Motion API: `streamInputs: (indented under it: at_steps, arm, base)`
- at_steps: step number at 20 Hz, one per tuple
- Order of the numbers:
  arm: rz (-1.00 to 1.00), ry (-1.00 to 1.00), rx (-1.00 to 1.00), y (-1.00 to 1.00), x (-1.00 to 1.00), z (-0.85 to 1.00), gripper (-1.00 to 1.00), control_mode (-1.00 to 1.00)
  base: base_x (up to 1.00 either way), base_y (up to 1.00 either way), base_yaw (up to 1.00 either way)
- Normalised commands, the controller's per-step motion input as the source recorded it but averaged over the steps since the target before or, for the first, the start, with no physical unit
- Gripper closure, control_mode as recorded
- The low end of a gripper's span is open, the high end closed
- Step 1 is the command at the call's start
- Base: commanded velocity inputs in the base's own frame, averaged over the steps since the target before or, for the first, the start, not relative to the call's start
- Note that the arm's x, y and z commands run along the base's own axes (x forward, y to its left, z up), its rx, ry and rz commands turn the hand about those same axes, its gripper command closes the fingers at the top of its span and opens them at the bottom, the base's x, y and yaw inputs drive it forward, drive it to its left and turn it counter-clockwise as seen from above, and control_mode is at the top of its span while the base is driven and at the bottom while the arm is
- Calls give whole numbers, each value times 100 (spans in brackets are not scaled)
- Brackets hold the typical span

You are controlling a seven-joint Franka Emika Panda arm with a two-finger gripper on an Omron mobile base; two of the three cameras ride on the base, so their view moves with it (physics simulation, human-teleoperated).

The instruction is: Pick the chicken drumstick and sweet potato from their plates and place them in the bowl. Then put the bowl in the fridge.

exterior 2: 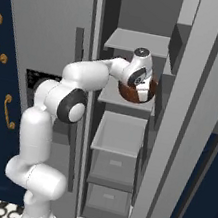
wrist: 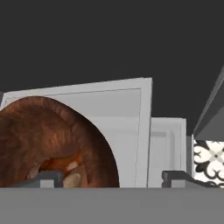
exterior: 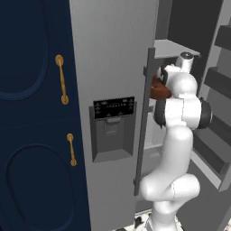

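We are at the last step: the bowl (exterior 2: 132, 92) sits on a grey shelf (exterior 2: 114, 97) inside the open fridge (exterior: 113, 54), with the food in it. In the hand view, going left to right, we see the bowl (wrist: 48, 135) at the left with the chicken drumstick (wrist: 59, 164) and the sweet potato (wrist: 73, 178) as small bits inside, and then bare shelf. Our tool (wrist: 113, 177) is spread wide and pinches nothing; one tip sits inside the bowl. Next we think the arm must pull straight back without bumping the bowl. Our arm hides most of the bowl from the base cameras, and the food is hard to make out.
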Motion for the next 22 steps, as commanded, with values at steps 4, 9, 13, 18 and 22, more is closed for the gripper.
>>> streamInputs:
  at_steps: [4,9,13,18,22]
  arm:
    - [0,-31,-5,81,-100,-4,-100,-100]
    - [-1,-21,-4,90,-100,-24,-100,-100]
    - [-2,-10,-4,75,-100,-32,-100,-100]
    - [-1,-52,-17,50,-100,4,-100,-100]
    - [2,0,-3,1,0,0,-100,-100]
  base:
    - [0,0,0]
    - [0,0,0]
    - [0,0,0]
    - [0,0,0]
    - [0,0,0]
